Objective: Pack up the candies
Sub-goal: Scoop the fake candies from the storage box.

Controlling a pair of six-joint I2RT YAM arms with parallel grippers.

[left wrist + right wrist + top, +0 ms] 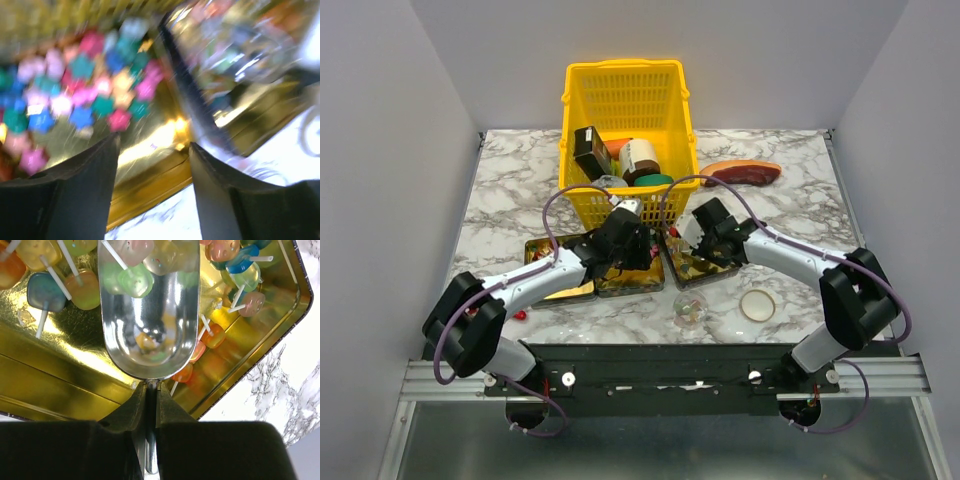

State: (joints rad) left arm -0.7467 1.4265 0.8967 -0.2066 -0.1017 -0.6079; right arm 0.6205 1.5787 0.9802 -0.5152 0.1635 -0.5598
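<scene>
Scoop (147, 325) in right hand (151, 395), lollipops (46, 291) in gold tray (60, 372)

The white, grey-veined marble table (510, 190) is carrying everything. A yellow basket (625, 100) is standing at 12 o'clock against the far edge. A reddish slab (741, 172) is lying flat at 2 o'clock, just beside the basket and apart from it. Three gold trays are sitting side by side in the middle, edges touching or nearly so: the left tray (536, 250), the middle tray (625, 283) and the right tray (692, 270). At 5 o'clock from the middle tray a small clear jar (690, 308) is resting, with a cream ring (757, 304) lying near it at its 3 o'clock. What looks like a tiny red candy (523, 314) is lying at 7 o'clock
</scene>
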